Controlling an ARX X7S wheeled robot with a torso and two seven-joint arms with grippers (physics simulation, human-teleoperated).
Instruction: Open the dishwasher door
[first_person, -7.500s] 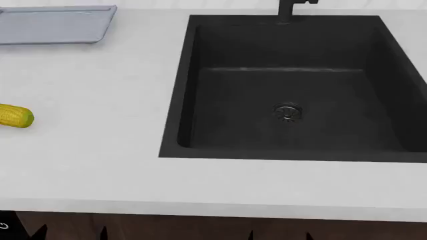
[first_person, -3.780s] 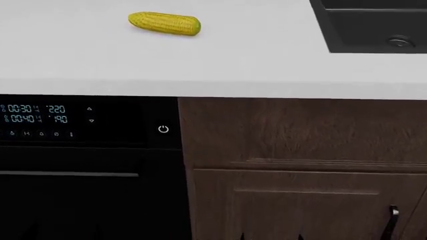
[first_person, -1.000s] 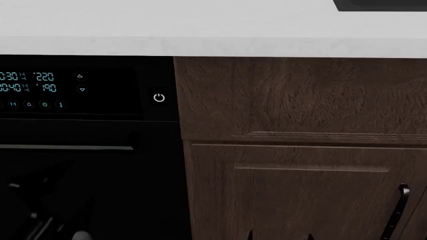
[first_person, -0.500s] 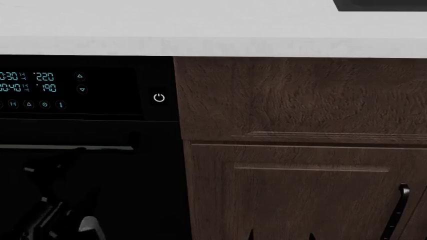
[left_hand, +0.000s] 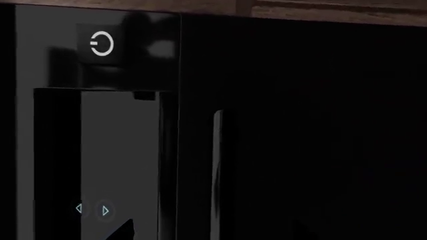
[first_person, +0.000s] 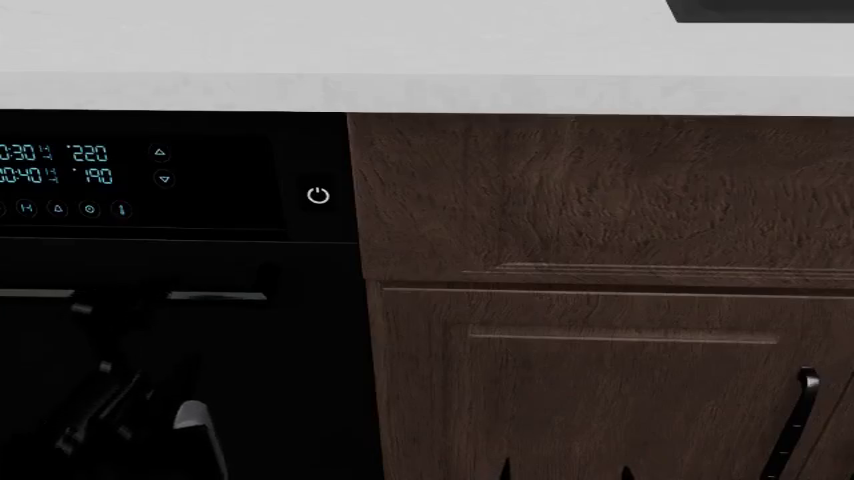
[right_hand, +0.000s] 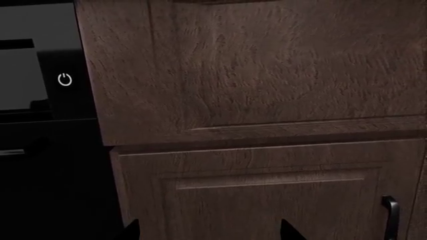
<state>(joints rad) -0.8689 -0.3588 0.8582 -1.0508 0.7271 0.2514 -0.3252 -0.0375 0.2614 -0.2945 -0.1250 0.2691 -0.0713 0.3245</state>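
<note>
The dishwasher door (first_person: 267, 380) is a glossy black panel at the left of the head view, under a strip with cyan digits and a white power symbol (first_person: 318, 195). Its thin silver bar handle (first_person: 220, 296) runs across the top. My left gripper (first_person: 120, 305) is raised in front of the handle and hides a short stretch of it. In the left wrist view the handle (left_hand: 217, 170) runs between the tips of the left gripper (left_hand: 213, 232), jaws apart, one fingertip (left_hand: 125, 231) showing. My right gripper (right_hand: 210, 231) is open and empty, facing the brown cabinet.
A dark brown wood-grain cabinet (first_person: 601, 330) stands right of the dishwasher, with a black handle (first_person: 801, 420) at its lower right, which also shows in the right wrist view (right_hand: 391, 217). A white countertop (first_person: 427, 60) overhangs both. A black sink corner (first_person: 761, 8) shows at the top right.
My left arm has risen along the dishwasher door, and its gripper now covers part of the silver handle. The right gripper and the door have not moved.
</note>
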